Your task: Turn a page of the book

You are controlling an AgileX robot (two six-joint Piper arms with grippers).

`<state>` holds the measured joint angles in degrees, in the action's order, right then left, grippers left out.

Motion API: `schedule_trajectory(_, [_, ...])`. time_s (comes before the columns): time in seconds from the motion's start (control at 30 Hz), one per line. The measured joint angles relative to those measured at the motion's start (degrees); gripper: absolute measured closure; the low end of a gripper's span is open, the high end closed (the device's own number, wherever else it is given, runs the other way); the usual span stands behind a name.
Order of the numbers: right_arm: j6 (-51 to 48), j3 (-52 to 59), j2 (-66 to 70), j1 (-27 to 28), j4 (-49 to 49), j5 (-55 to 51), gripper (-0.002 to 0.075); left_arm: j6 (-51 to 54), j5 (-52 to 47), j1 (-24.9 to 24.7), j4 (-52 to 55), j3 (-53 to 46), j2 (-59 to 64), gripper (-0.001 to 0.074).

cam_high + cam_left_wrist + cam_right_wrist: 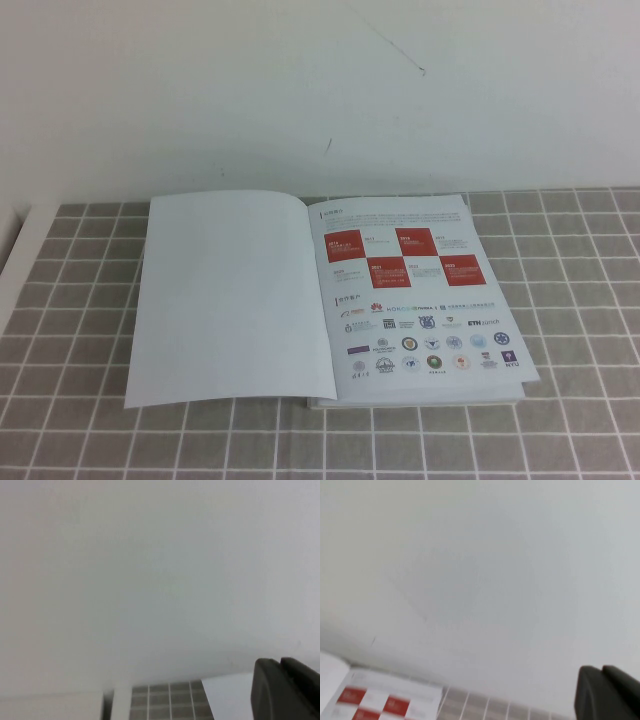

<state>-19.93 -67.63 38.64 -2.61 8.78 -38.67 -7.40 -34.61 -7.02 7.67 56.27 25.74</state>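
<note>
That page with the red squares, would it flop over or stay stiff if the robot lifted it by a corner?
Probably floppy: the page looks like one thin leaf lying flat on the book. Its sheen suggests a slick surface that may slip. The left hand and right hand are both off the book, each only a dark edge in its own wrist view.

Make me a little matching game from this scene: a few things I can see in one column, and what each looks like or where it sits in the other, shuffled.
Things:
1. blank page
2. the page
3. tablecloth
4. wall

Descriptions:
A. grey squares with white lines
B. red checker squares and rows of logos
C. plain white, left half of the book
D. pale, behind the table

Pairs: 1-C, 2-B, 3-A, 4-D

The left gripper and right gripper only peek into their own wrist views.
</note>
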Motion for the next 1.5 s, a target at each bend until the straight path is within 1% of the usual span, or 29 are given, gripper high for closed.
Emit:
schedule_trajectory(0.07, [1.2, -0.6, 4.1, 0.0, 0.0, -3.7, 0.0728, 0.3, -3.7, -1.5, -0.7, 0.0, 2.7, 0.0739])
schedule_trajectory(0.13, [1.3, -0.6, 6.9, 0.0, 0.0, -5.2, 0.0728, 0.4, -5.4, -2.4, -1.1, 0.0, 4.7, 0.0739])
schedule_trajectory(0.33, [0.8, -0.6, 13.0, 0.0, 0.6, -5.9, 0.0728, 0.5, -3.8, -2.9, -1.7, 0.0, 9.9, 0.0739])
schedule_trajectory(0.53, [0.8, -0.6, 17.8, 0.0, 6.5, -6.3, 0.0728, 0.5, -5.1, -2.9, -5.6, 0.0, 17.3, 0.0739])
schedule_trajectory(0.6, [0.8, -0.6, 18.9, 0.0, 9.4, -8.2, 0.0728, 1.2, -5.3, -2.9, -8.0, 0.0, 21.1, 0.0739])
schedule_trajectory(0.67, [0.5, -0.6, 20.3, 0.0, 12.0, -11.3, 0.0728, 4.3, -5.3, -2.9, -12.7, 0.0, 25.0, 0.0739])
schedule_trajectory(0.8, [-0.8, -0.6, 23.1, 0.0, 13.4, -16.1, 0.0728, 15.2, -4.5, -2.9, -24.1, 0.0, 32.6, 0.0739])
schedule_trajectory(0.87, [-1.7, -0.6, 23.9, 0.0, 13.5, -16.9, 0.0728, 20.6, -3.3, -2.9, -27.1, 0.1, 35.9, 0.0739])
schedule_trajectory(0.93, [-2.6, -0.6, 25.0, 0.0, 14.9, -17.3, 0.0728, 23.7, -2.1, -2.9, -29.8, 0.4, 40.5, 0.0739])
schedule_trajectory(1.13, [-8.6, -0.6, 29.2, 0.0, 22.3, -17.8, 0.0728, 25.8, -1.1, -2.9, -33.6, 2.9, 51.9, 0.0739])
schedule_trajectory(1.2, [-10.0, -0.6, 31.8, 0.0, 23.2, -17.6, 0.0724, 26.0, -1.1, -2.9, -34.3, 4.4, 55.1, 0.0739])
schedule_trajectory(1.27, [-11.4, -0.5, 34.0, 0.0, 23.1, -16.8, 0.0706, 26.1, -0.8, -2.9, -34.6, 5.8, 57.8, 0.0739])
schedule_trajectory(1.33, [-13.4, -0.5, 36.7, 0.0, 23.0, -15.3, 0.067, 26.7, -0.7, -2.9, -34.7, 7.5, 60.8, 0.0739])
schedule_trajectory(1.5, [-18.7, -0.5, 46.1, 0.0, 24.6, -8.6, 0.0491, 29.6, -0.4, -2.9, -36.9, 10.3, 67.8, 0.0739])
